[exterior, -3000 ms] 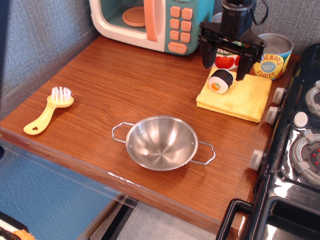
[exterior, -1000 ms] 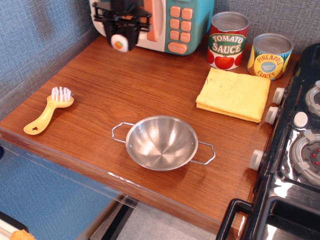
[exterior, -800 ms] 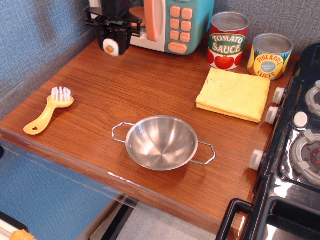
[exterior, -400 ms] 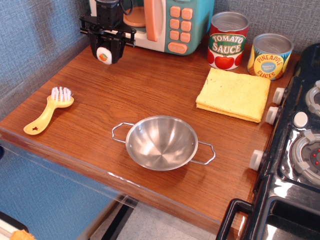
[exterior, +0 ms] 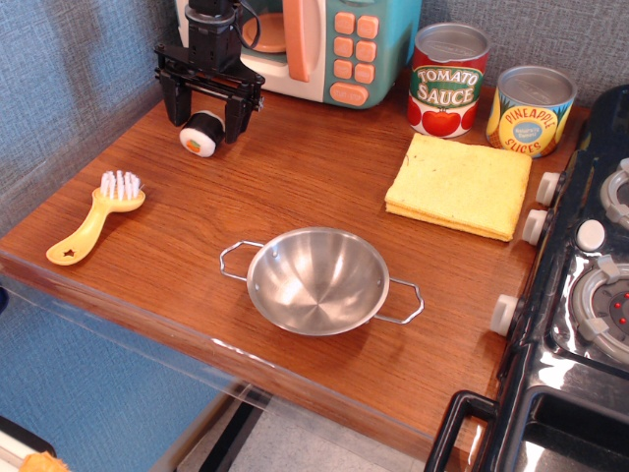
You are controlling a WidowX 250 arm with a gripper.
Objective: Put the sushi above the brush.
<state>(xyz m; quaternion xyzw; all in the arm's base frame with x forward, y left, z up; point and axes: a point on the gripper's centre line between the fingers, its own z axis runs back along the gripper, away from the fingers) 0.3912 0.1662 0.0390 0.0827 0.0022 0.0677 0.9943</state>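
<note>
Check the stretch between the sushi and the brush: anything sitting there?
Nothing. In the only view, just bare wooden tabletop lies between the sushi, which sits between the open gripper fingers, and the brush.

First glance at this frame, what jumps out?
The black gripper at the back left, in front of the toy microwave, its fingers straddling the sushi, which looks set down on the wooden table. Next, the shiny metal bowl near the front edge at centre, and the yellow brush at the left edge, nearer the camera than the sushi. The yellow cloth and two cans sit at the right.
</note>
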